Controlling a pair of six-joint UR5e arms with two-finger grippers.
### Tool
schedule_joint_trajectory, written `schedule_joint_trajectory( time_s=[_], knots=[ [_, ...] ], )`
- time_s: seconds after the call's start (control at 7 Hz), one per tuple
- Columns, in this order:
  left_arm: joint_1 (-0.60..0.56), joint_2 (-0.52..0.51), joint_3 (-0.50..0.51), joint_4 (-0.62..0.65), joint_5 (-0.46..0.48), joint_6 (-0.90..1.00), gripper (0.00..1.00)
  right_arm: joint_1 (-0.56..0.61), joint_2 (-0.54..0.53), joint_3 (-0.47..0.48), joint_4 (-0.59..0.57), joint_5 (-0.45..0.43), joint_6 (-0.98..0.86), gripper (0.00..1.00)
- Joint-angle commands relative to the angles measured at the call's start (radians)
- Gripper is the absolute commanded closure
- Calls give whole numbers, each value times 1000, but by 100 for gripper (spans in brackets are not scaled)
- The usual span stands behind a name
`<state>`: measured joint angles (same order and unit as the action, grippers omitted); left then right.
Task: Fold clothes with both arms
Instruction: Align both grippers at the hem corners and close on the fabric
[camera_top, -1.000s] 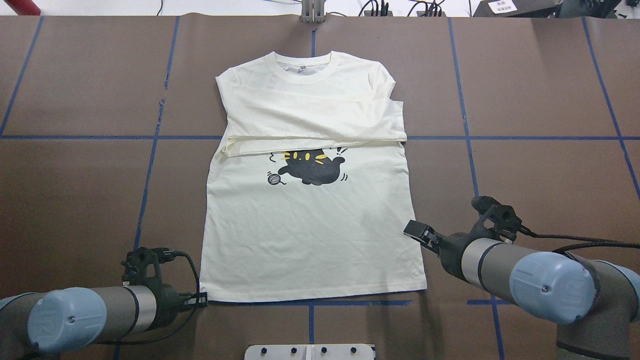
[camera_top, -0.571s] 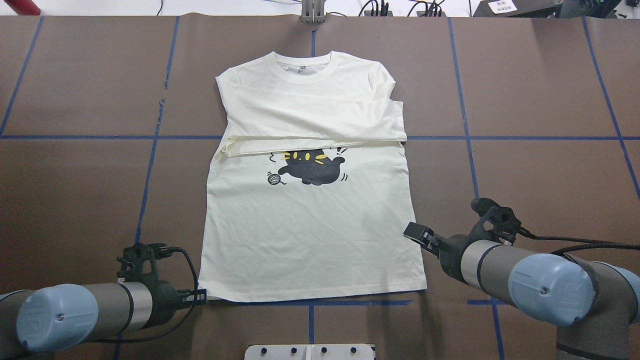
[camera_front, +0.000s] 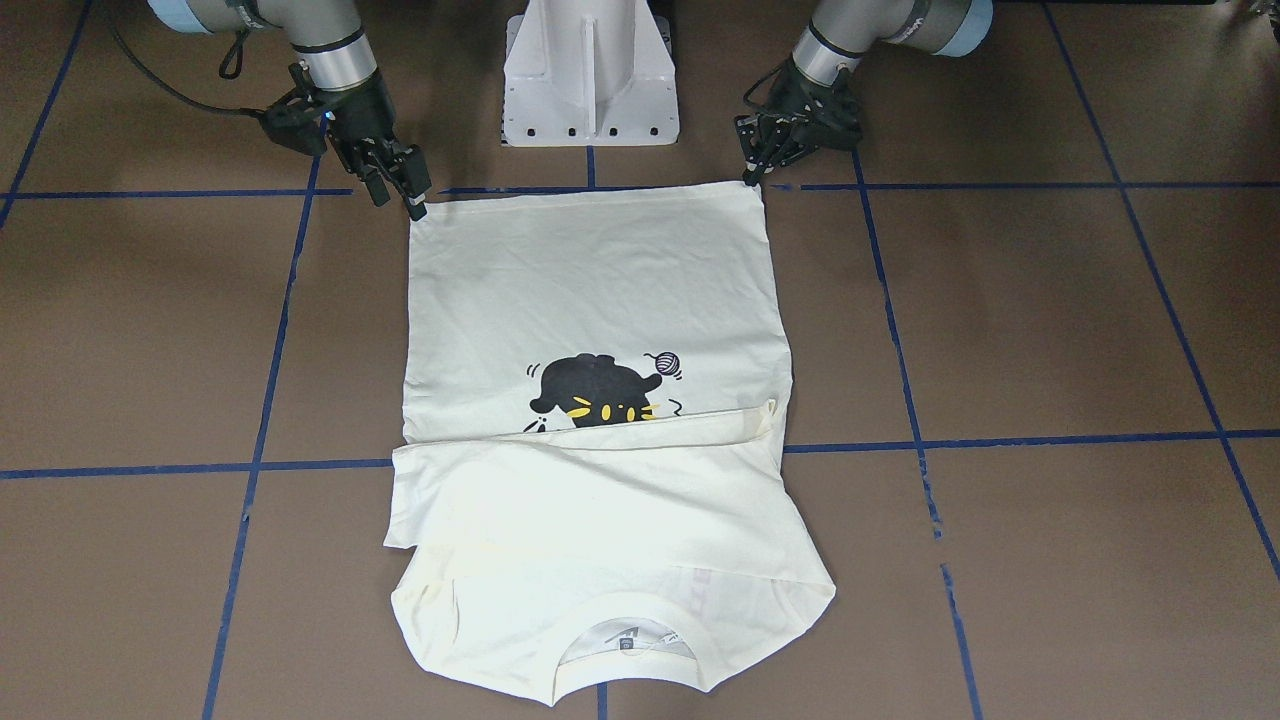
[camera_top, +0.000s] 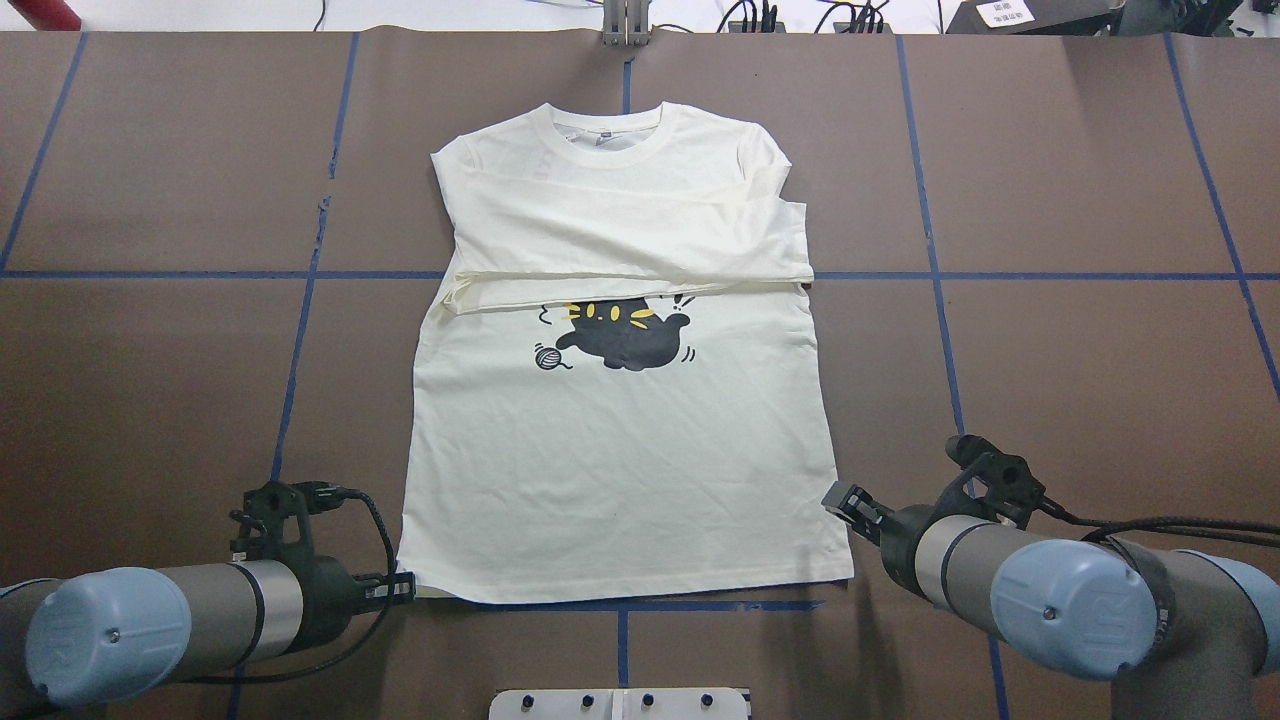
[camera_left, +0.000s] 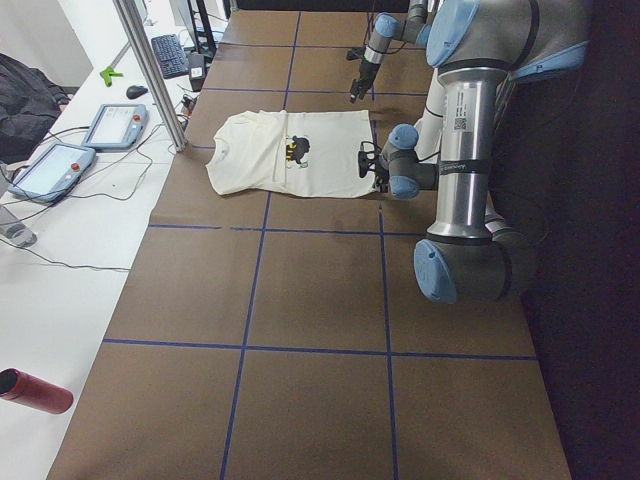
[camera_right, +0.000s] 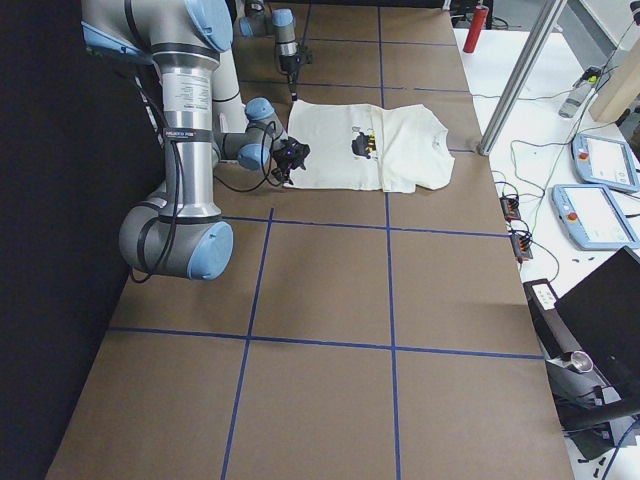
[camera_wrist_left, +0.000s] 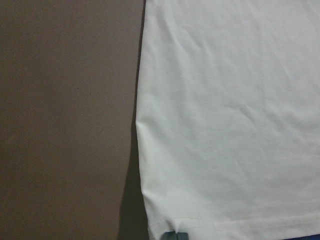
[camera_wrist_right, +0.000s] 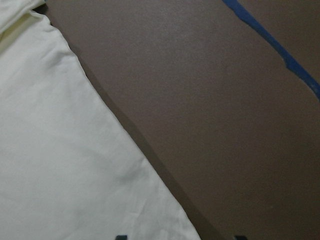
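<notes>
on the brown table the cream shirt lies flat, print up, sleeves folded across the chest. the left gripper touches the near hem corner; i cannot tell if it pinches the cloth. the right gripper has its fingers spread, with the shirt's side edge between them.

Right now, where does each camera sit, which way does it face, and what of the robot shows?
Front-facing: across the table, looking down at the shirt; left gripper at right, right gripper at left.
Overhead: behind and above, facing forward; left arm, right arm.
Exterior left: table's left end; left arm near.
Exterior right: opposite end; right arm near.
Left wrist: over the shirt's hem corner; two closed fingertips.
Right wrist: over its side edge; two fingertips.
All share the shirt.
</notes>
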<state>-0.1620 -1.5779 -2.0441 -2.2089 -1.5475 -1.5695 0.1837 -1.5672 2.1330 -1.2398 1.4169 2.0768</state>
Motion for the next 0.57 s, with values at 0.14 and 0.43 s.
schedule_joint_trajectory(
  time_s=[0.14, 0.43],
  knots=[
    [-1, 1, -2, -2, 33, -1, 100, -61, -17, -15, -20, -22, 6, 27],
    [1, 1, -5, -3, 35, -3, 100, -78, -8, -27, -20, -56, 6, 36]
  ],
)
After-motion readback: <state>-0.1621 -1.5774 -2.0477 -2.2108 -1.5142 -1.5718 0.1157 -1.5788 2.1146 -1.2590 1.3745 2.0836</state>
